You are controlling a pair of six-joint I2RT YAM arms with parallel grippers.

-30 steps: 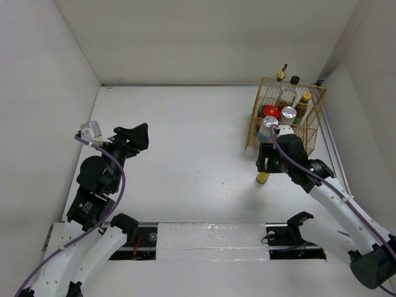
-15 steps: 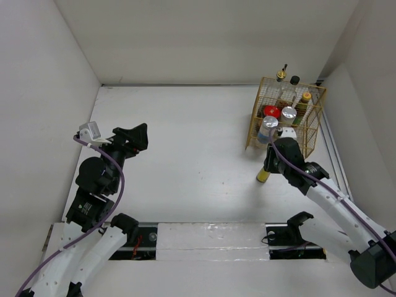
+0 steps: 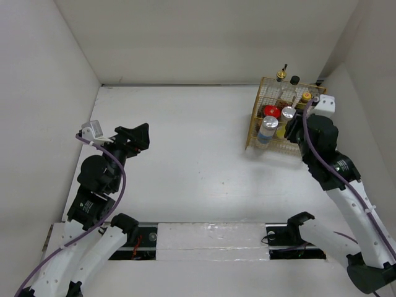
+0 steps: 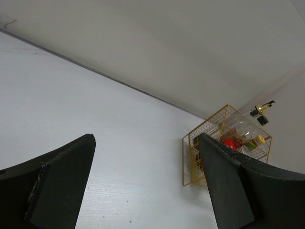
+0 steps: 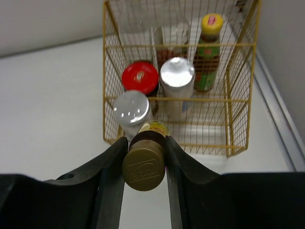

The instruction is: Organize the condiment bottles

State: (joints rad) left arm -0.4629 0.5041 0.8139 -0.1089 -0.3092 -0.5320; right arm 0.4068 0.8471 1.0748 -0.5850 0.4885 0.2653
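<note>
— What lies ahead of your right gripper (image 5: 144, 143)?
— A gold wire basket (image 5: 238, 100), open at the top, just ahead of it and lower. It stands on a white table (image 5: 47, 95). A white wall (image 5: 286, 47) rises close on the right, with a grey strip (image 5: 281, 133) along its foot.
— And from your left gripper (image 4: 147, 143)?
— The same basket, well ahead and to the right, in the table's far corner.
</note>
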